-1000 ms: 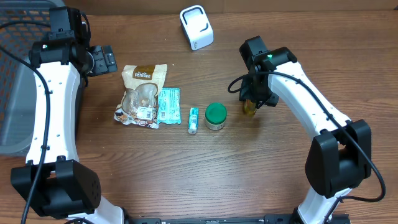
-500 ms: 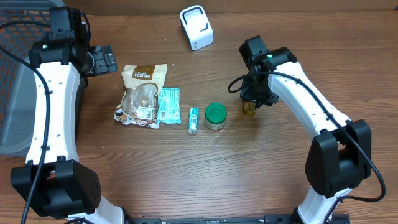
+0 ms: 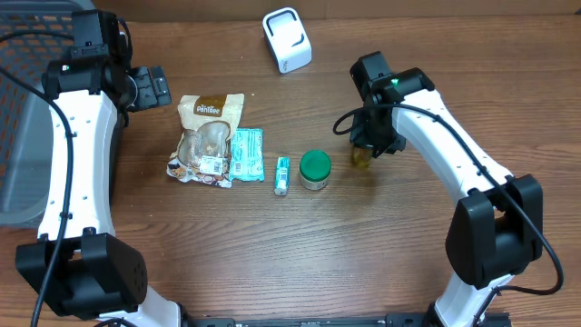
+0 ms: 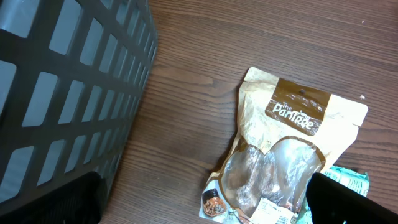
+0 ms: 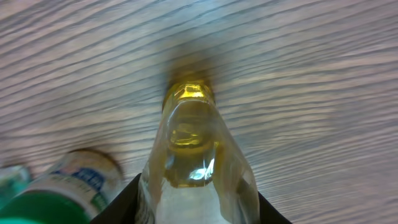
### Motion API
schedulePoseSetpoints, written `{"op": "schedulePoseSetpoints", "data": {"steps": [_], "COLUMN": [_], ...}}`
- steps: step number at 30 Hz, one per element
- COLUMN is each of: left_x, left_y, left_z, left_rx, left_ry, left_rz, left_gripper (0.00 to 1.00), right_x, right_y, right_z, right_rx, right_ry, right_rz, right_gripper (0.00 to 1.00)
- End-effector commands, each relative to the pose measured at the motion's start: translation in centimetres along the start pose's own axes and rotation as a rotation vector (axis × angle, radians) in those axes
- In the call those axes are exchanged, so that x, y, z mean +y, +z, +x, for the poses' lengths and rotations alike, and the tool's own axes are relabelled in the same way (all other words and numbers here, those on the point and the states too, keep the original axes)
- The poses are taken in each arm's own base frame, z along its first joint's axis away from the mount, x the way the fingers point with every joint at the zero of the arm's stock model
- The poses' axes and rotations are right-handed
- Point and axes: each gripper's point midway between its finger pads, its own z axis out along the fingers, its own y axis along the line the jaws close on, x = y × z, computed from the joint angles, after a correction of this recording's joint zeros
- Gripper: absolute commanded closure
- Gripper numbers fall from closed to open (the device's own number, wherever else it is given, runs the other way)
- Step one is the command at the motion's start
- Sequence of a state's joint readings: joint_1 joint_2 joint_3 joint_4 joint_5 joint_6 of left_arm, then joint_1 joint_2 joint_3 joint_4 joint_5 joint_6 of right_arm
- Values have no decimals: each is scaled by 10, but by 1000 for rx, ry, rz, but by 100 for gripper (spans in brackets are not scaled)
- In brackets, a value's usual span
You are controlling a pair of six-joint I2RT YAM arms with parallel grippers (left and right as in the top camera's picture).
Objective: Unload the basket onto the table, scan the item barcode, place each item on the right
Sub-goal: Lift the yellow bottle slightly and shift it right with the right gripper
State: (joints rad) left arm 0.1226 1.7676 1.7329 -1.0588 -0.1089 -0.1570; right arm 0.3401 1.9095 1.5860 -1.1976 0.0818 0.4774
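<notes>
From above, your right claw (image 3: 366, 150) sits on the small clear bottle of yellow liquid (image 3: 364, 161), just right of the round green-lidded jar (image 3: 315, 169); neither has moved. Your left claw (image 3: 150, 88) waits far left of the jar. Left wrist: fingers wide apart, holding nothing. Right wrist: the fingers have squeezed in and grip the bottle, so you can probably lift it to scan.

Mock shop checkout on a wooden table (image 3: 272, 254) — white barcode scanner (image 3: 287, 39), snack pouch (image 3: 210, 136) and green-lidded jar (image 3: 315, 168) nearer than it, dark slatted basket (image 3: 16, 154) far left of it.
</notes>
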Motion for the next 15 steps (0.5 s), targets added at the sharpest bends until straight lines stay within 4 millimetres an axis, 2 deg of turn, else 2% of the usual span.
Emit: {"op": "schedulePoseSetpoints", "data": {"steps": [1, 7, 10, 15], "left_x": [5, 5, 5, 5], "left_y": [-4, -4, -4, -4], "left_z": [-6, -6, -6, -6], "left_rx": [-19, -19, -19, -19], "left_ry": [-5, -5, -5, -5], "left_rz": [-14, -15, -15, -14], "left_gripper": [0, 0, 0, 0], "right_x": [18, 20, 17, 34], "right_y": [-54, -118, -141, -172], "right_z": [-13, -10, -4, 20], "right_rx": [-90, -170, -188, -142], "right_ry": [-34, -71, -102, -257], "right_rz": [-168, -379, -467, -714], "right_gripper": [79, 79, 79, 80]}}
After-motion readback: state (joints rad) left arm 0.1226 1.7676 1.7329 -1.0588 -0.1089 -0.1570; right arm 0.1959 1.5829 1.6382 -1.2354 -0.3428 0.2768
